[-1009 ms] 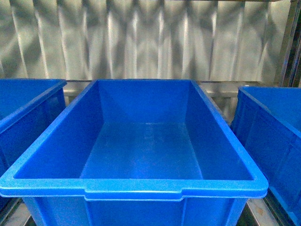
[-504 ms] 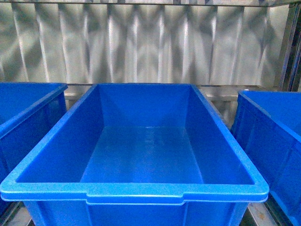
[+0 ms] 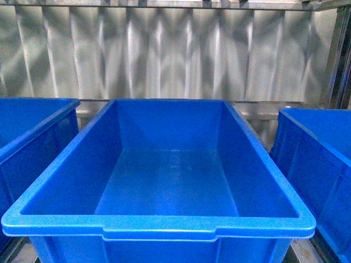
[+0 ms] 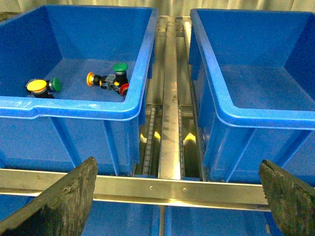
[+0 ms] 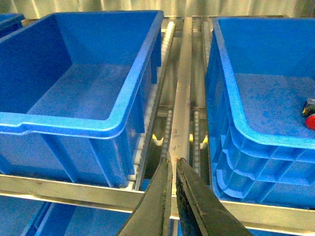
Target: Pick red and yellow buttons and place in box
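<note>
In the left wrist view, a blue bin [image 4: 140,59] holds several buttons. Among them are a yellow-capped button [image 4: 36,86], an orange-yellow-capped one [image 4: 90,78] lying on its side, and a red cap [image 4: 124,89] against the bin wall. Two green-capped buttons [image 4: 119,67] lie among them. My left gripper [image 4: 177,196] hangs open and empty in front of the rack rail, short of that bin. The empty blue box [image 3: 164,224] fills the front view. My right gripper [image 5: 172,164] is shut on nothing, over the gap between boxes. A red button [image 5: 310,121] shows at the edge of the right bin [image 5: 231,98].
The bins stand side by side on a metal roller rack with a centre rail [image 4: 170,98] between them. A horizontal metal bar [image 4: 182,189] crosses just ahead of the left gripper. A corrugated metal wall [image 3: 175,49] closes the back. No arm shows in the front view.
In the front view the middle box sits slightly lower in the picture than before, and more of the wall's top shows. Nothing else differs.
</note>
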Robot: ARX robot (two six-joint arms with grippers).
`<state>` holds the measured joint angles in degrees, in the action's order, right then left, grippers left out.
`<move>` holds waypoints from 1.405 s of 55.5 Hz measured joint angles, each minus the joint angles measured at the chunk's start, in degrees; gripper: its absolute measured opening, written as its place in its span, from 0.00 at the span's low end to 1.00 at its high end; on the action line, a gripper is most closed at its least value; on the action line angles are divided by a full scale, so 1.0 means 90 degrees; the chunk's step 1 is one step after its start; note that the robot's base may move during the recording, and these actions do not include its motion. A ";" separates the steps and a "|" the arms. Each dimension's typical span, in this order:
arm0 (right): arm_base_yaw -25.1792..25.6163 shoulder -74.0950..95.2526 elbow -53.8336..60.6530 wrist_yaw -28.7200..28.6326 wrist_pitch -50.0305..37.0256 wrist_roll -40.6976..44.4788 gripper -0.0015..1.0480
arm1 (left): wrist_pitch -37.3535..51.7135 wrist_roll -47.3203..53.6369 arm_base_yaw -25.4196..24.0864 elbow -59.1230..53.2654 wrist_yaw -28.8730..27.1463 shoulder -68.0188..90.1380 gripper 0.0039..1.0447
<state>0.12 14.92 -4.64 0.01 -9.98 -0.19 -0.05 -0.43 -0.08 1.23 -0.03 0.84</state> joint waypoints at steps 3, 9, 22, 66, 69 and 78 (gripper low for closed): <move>0.0000 -0.0083 0.0049 0.0002 0.0024 0.0000 0.03 | 0.0000 -0.0002 0.0000 0.0000 0.0000 0.0000 0.93; 0.0000 -0.0236 0.0114 0.0005 0.0090 0.0000 0.03 | 0.0000 0.0000 0.0000 0.0000 0.0002 0.0000 0.93; -0.0002 -0.0996 0.0243 -0.0017 0.0913 0.0000 0.03 | 0.0000 0.0000 0.0000 0.0000 0.0000 0.0000 0.93; -0.0010 -0.1622 0.0355 0.0034 0.1103 0.0002 0.82 | 0.0000 0.0000 0.0000 0.0000 0.0027 0.0000 0.93; -0.0007 -0.1627 0.0355 0.0027 0.1103 0.0002 0.91 | 0.0000 0.0000 0.0000 0.0002 0.0017 0.0000 0.93; -0.0010 -0.1627 0.0355 0.0022 0.1105 0.0002 0.93 | 0.0000 -0.0002 0.0000 0.0000 0.0010 0.0000 0.93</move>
<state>0.03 0.27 -1.45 0.21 -0.03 -0.16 -0.05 -0.45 -0.08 1.23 0.05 0.84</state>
